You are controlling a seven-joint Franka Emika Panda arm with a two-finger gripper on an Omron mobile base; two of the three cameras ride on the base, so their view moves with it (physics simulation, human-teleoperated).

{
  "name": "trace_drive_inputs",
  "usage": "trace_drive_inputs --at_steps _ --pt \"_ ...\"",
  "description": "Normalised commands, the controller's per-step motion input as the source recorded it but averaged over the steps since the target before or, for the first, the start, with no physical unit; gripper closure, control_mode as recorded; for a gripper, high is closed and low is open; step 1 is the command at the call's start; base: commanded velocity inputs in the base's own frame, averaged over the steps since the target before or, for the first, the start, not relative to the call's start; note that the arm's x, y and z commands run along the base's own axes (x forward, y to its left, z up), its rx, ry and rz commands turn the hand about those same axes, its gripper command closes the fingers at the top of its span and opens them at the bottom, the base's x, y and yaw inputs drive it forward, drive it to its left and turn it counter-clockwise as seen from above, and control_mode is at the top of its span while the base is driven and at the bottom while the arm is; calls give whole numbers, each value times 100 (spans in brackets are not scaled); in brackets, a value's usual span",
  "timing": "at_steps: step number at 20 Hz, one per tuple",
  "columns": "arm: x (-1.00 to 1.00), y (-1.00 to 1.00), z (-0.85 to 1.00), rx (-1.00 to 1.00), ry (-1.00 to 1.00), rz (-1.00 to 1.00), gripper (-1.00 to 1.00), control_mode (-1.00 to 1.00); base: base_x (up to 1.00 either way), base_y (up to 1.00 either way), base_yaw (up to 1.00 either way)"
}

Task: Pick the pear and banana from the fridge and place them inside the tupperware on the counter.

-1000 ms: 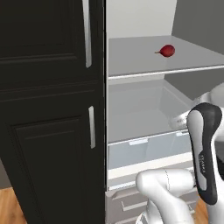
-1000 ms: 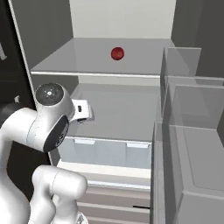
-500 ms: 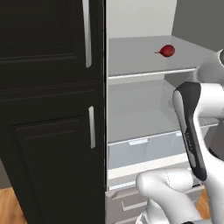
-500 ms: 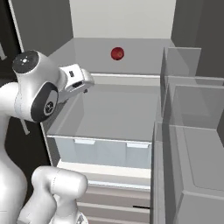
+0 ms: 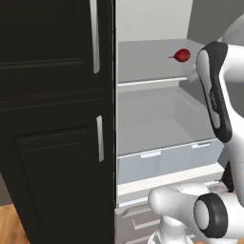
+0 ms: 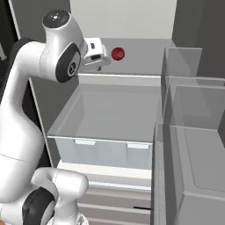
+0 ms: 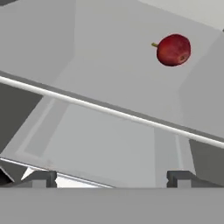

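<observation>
The pear (image 5: pixel 182 55) (image 6: pixel 117 53) (image 7: pixel 173 50) is a small dark red, roundish fruit with a short stem, lying on its side on the upper glass shelf of the open fridge (image 5: pixel 152 119) (image 6: pixel 118 110), toward the far right. Fridge interior is pale grey, with a translucent drawer below.

Beside you, filling the left base view's near side, stands a tall black panelled cabinet (image 5: pixel 52 119) with two upright silver handles (image 5: pixel 95 35) near its right edge, and what looks like wooden flooring (image 5: pixel 8 224) below it.
</observation>
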Motion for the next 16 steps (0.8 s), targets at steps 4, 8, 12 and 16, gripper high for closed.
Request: trace_drive_inputs --at_steps 4,8,12,16 --pt "48 -4 31 0 0 -22 -100 -100 0 0 0" --pt "41 -7 4 0 -1 -15 -100 -100 0 0 0" --pt "47 -13 0 0 0 -2 -100 -100 0 0 0" --pt "54 -17 0 0 0 0 -100 -100 0 0 0"
